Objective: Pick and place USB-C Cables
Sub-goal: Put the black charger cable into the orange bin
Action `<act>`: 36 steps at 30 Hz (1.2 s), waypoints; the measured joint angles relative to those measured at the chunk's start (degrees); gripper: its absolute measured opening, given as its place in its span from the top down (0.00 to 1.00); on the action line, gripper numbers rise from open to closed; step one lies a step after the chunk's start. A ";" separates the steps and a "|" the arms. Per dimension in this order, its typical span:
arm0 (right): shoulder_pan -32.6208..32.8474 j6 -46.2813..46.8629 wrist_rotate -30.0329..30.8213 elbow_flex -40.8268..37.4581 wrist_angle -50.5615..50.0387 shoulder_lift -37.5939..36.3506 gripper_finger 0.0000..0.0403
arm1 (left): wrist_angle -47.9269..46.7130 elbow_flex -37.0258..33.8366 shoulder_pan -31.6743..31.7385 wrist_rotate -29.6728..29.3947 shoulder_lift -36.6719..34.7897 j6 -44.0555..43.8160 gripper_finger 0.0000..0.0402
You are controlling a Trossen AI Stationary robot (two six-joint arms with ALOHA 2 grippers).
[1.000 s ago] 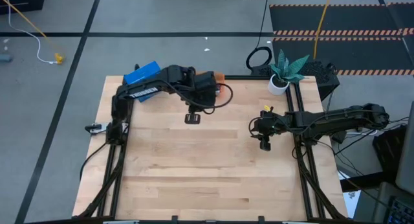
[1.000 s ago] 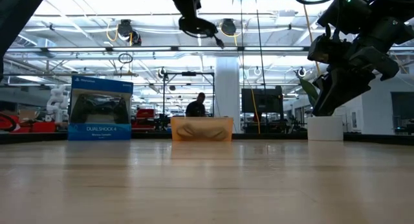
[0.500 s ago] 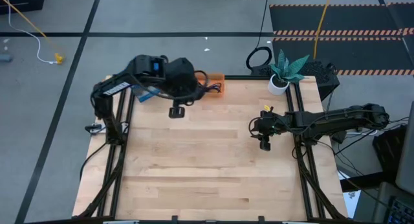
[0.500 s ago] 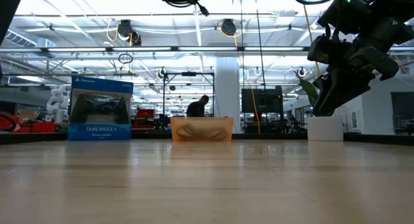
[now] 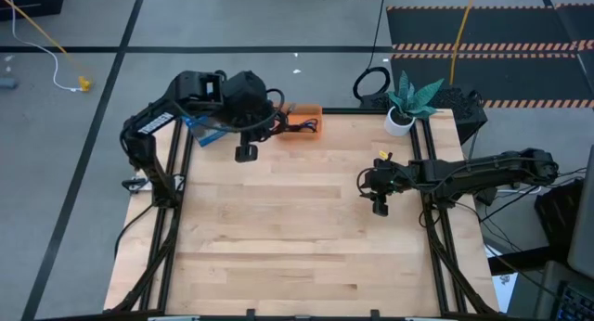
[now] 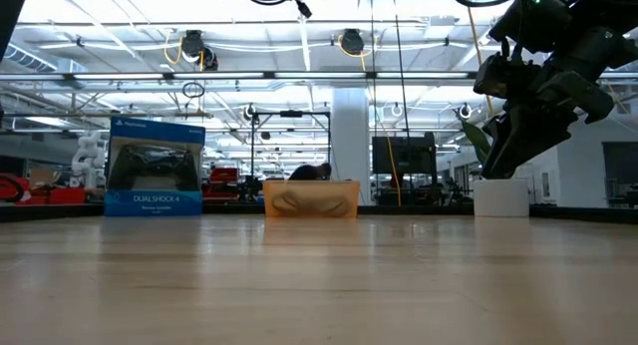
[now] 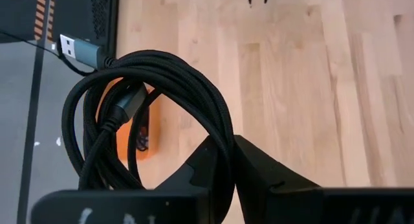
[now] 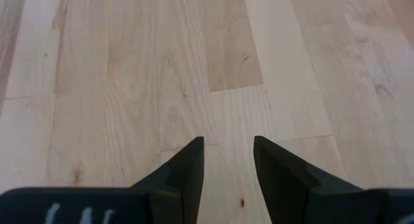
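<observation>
A pale wooden desk (image 5: 306,237) stands on a grey floor, and the low view looks across it into a bright hall with ceiling lights.

In the upper left of the high view, the left gripper (image 5: 246,153) hangs above the desk's far left part, just left of an orange tray (image 5: 302,121) that sits at the desk's far edge. Its fingers (image 7: 259,169) are closed on a black cable (image 7: 158,101), a loose coil of braided loops with a silver plug sticking out at the upper left of the left wrist view. In the low view the coil dangles at the very top of the frame, well clear of the desk.

The tray holds some dark cables too small to tell apart. A blue box (image 6: 156,167) stands at the left of the low view, upright at the desk's far edge.

At the right of the high view, the right gripper (image 5: 380,202) hovers over bare wood, its fingers (image 8: 184,169) parted by a modest gap and holding nothing. A potted plant (image 5: 408,103) in a white pot stands at the desk's upper right corner.
</observation>
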 joint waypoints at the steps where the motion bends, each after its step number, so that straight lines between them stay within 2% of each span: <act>1: 0.00 0.01 -0.01 0.00 0.00 0.00 0.68 | 0.01 0.00 0.41 -0.01 0.08 0.37 0.90; 7: 0.00 -0.01 -0.01 0.00 0.00 0.00 0.68 | 0.02 0.00 4.60 -0.02 0.09 2.47 0.90; 14: 0.00 0.00 -0.01 0.00 0.00 0.00 0.68 | 0.18 0.00 13.54 -0.05 0.11 6.47 0.90; 23: 0.00 -0.01 -0.01 0.00 0.00 0.00 0.68 | 1.94 0.00 23.77 -0.65 0.11 4.87 0.90; 36: 0.00 -0.03 -0.01 0.00 0.00 0.00 0.68 | 8.24 -0.04 23.36 2.59 0.86 4.64 0.90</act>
